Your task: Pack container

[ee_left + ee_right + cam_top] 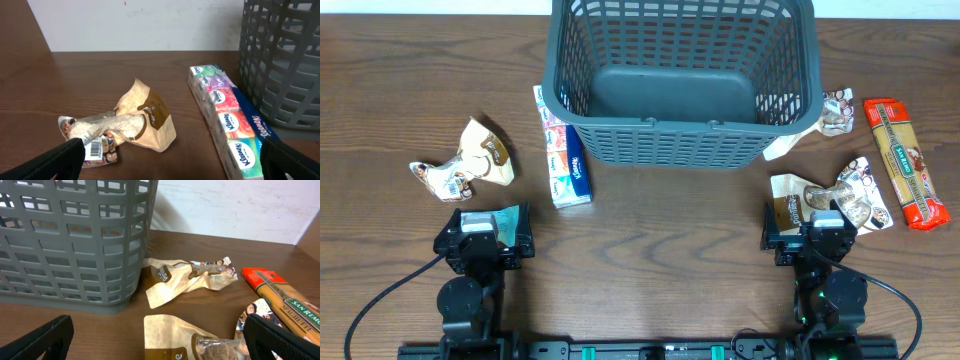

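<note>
Left gripper [490, 215] and right gripper [808, 215], at 7 and 5 o'clock, fingers spread wide, holding nothing; container [680, 150], at 12 o'clock, empty, packing apparently not begun; tissue pack [563, 150], three snack packets [470, 160], teal packet and spaghetti pack [906, 162] all outside on table [670, 250].

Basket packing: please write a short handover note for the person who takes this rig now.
Left gripper and right gripper: both open, holding nothing.
Basket: far centre of the table, empty.
Left of it: tissues, left packet and teal packet.
Right of it: far packet, near packet and spaghetti.
Done: nothing packed yet.
Left: all six items.
</note>
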